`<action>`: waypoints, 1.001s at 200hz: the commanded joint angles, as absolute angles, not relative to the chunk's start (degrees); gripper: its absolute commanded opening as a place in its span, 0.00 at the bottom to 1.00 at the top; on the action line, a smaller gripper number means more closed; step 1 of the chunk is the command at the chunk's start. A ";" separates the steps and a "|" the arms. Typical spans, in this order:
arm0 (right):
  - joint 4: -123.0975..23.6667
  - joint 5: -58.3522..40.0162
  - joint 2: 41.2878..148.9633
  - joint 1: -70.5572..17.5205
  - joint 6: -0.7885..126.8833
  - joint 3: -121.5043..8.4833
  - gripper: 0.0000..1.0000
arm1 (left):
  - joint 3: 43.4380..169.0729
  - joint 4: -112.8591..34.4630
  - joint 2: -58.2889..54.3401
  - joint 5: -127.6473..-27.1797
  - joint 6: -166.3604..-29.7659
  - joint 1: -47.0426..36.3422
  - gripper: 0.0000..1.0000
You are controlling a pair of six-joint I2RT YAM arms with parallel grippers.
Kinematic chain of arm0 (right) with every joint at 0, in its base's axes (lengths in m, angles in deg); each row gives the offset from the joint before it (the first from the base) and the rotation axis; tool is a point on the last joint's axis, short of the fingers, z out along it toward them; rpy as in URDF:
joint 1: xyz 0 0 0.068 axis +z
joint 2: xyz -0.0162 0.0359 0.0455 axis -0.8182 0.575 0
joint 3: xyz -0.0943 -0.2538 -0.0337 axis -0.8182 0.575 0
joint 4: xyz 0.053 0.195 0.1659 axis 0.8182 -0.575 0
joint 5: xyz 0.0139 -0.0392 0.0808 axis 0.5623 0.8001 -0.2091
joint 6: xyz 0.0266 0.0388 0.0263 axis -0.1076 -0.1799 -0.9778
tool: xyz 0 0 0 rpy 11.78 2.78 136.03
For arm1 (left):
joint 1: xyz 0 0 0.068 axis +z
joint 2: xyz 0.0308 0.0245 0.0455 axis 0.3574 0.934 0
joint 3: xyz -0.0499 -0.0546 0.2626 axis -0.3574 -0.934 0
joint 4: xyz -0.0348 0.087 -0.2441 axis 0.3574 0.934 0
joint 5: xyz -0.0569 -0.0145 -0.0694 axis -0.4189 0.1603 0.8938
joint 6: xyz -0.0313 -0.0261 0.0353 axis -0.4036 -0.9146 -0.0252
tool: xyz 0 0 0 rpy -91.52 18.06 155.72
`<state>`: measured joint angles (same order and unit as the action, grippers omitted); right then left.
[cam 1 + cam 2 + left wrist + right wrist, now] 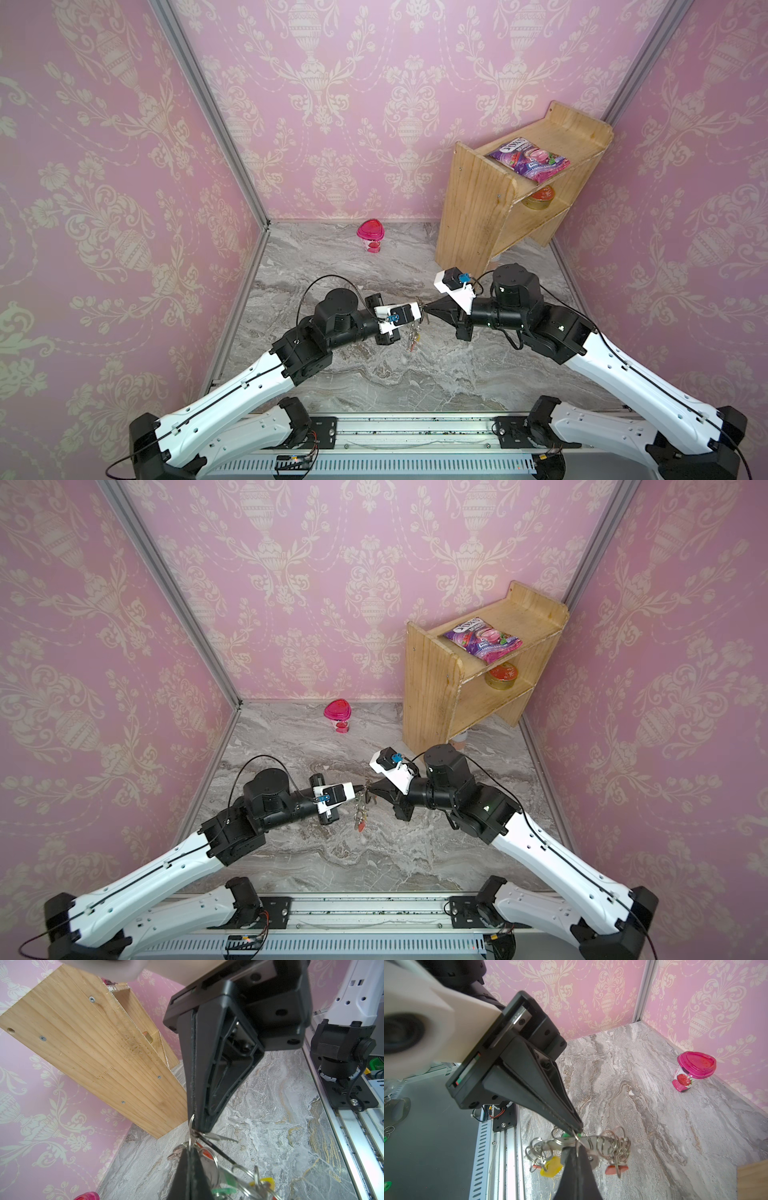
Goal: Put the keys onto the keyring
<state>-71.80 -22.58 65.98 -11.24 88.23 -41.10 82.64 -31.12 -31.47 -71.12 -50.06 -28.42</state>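
Grey-brown crescent-shaped metal keyring plate point(591, 1141), fringed with small rings point(614, 1144) and coloured tags point(551, 1166), hangs above the grey marbled table point(374, 374) from the left gripper point(577, 1129), pinched shut on its edge; right gripper point(198, 1128), tip-to-tip opposite, pinches the small silver key point(220, 1137), shaft crosswise, just beside the rings.

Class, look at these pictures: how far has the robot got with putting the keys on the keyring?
Done: the keyring hangs clear of the table. In hand: the left gripper is shut on it, and the right gripper, also shut, seems to pinch a silver key beside it. Left: I cannot tell whether the key's ring is threaded on; that, and letting go, remain.
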 commanded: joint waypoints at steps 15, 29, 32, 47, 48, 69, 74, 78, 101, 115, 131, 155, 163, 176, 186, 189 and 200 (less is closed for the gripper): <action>-70.19 -19.18 66.34 -10.36 88.66 -40.83 0.00 | 82.95 -34.01 -32.71 -68.64 -51.92 -28.89 0.00; -69.91 -18.33 66.17 -10.39 88.56 -40.57 0.00 | 82.95 -33.88 -32.80 -68.28 -52.01 -28.89 0.00; -69.77 -18.20 66.09 -10.35 88.50 -40.53 0.00 | 82.95 -33.92 -32.85 -68.22 -52.06 -28.89 0.00; -69.25 -17.55 65.78 -10.35 88.40 -40.28 0.00 | 82.95 -33.75 -32.88 -67.95 -52.10 -28.89 0.00; -69.22 -17.52 65.78 -10.39 88.35 -40.27 0.00 | 82.95 -33.75 -32.88 -67.92 -52.05 -28.94 0.00; -68.85 -16.26 65.32 -10.41 88.11 -40.24 0.00 | 82.95 -33.57 -32.88 -67.17 -52.20 -28.89 0.00; -68.65 -16.05 65.31 -10.40 88.08 -40.17 0.00 | 82.95 -33.57 -32.96 -66.95 -52.27 -28.89 0.00; -68.60 -16.04 65.27 -10.34 88.00 -40.20 0.00 | 82.95 -33.57 -32.96 -66.74 -52.23 -28.89 0.00; -68.08 -15.70 65.11 -10.38 87.59 -40.10 0.00 | 83.03 -33.21 -32.96 -65.75 -52.28 -28.89 0.00; -67.73 -15.57 64.95 -10.35 87.39 -40.16 0.00 | 83.12 -32.63 -32.88 -65.48 -52.19 -28.89 0.00; -67.66 -15.52 64.99 -10.38 87.18 -40.35 0.00 | 83.12 -32.39 -32.79 -65.18 -52.10 -28.91 0.00; -67.61 -15.02 64.91 -10.39 86.94 -40.56 0.00 | 83.30 -31.64 -32.75 -64.36 -51.79 -28.98 0.00; -67.67 -14.65 64.91 -10.40 86.90 -40.61 0.00 | 83.30 -31.54 -32.79 -64.11 -51.68 -29.03 0.00; -67.70 -14.46 64.90 -10.41 86.87 -40.71 0.00 | 83.38 -31.16 -32.65 -63.80 -51.40 -29.16 0.00; -67.53 -14.24 64.97 -10.41 86.65 -40.70 0.00 | 83.54 -30.65 -32.52 -63.67 -51.07 -29.40 0.00; -67.52 -14.17 64.91 -10.43 86.65 -40.81 0.00 | 83.62 -30.47 -32.47 -63.63 -50.94 -29.46 0.00; -67.47 -13.62 64.97 -10.39 86.61 -40.93 0.00 | 83.80 -30.04 -32.35 -63.40 -50.59 -29.75 0.00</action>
<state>-71.43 -17.95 65.58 -10.13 88.01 -40.84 82.64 -31.05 -31.63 -69.57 -50.89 -28.36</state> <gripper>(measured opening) 0.036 0.044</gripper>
